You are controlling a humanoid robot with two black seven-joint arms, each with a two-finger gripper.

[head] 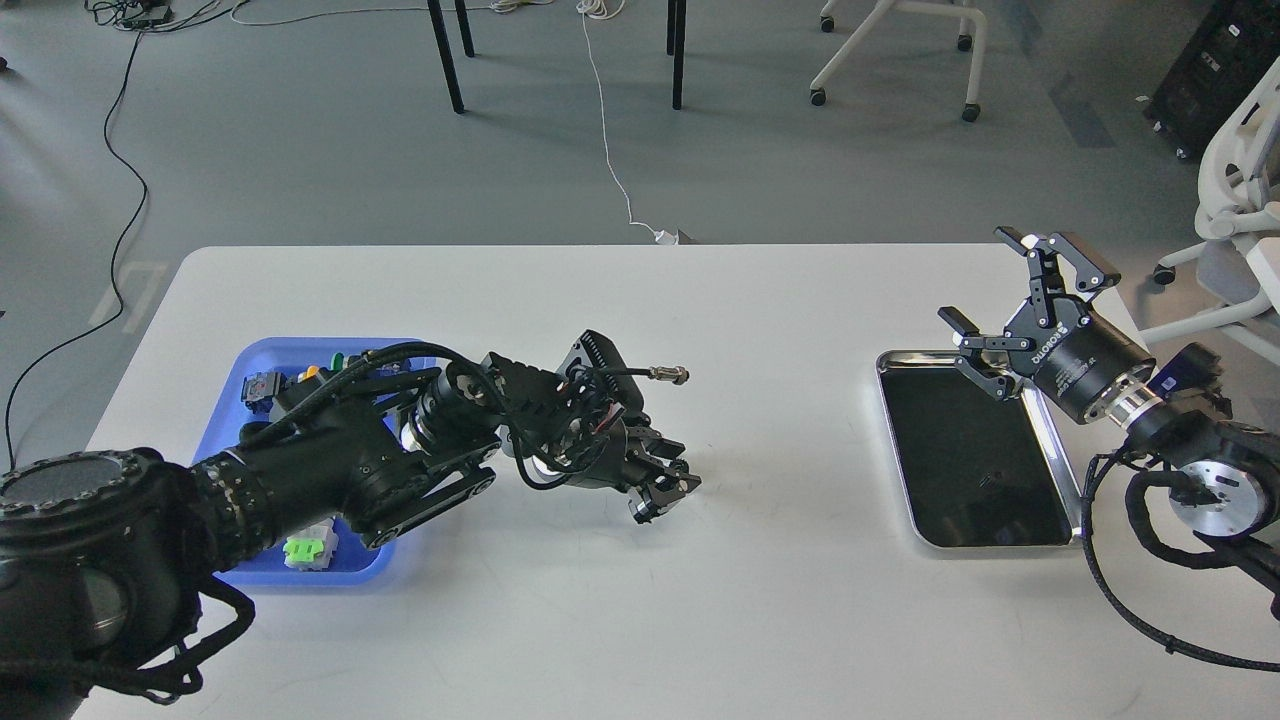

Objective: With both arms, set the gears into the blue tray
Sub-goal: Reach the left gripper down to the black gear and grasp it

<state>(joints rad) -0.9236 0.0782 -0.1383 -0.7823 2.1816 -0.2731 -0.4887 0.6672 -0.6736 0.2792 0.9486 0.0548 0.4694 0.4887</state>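
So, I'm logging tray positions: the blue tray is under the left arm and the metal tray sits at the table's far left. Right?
Not quite. The head view shows the metal tray at the table's right side, beside the right hand. The blue tray under the left arm is correct.

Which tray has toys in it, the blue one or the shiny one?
The blue tray on the left. It holds colourful little parts, like a green and white one near its front edge. The shiny metal tray on the right looks bare and dark inside.

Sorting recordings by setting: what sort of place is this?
Probably a robotics lab or office workroom: a white table on grey floor, loose cables trailing across it, and wheeled office chairs behind.
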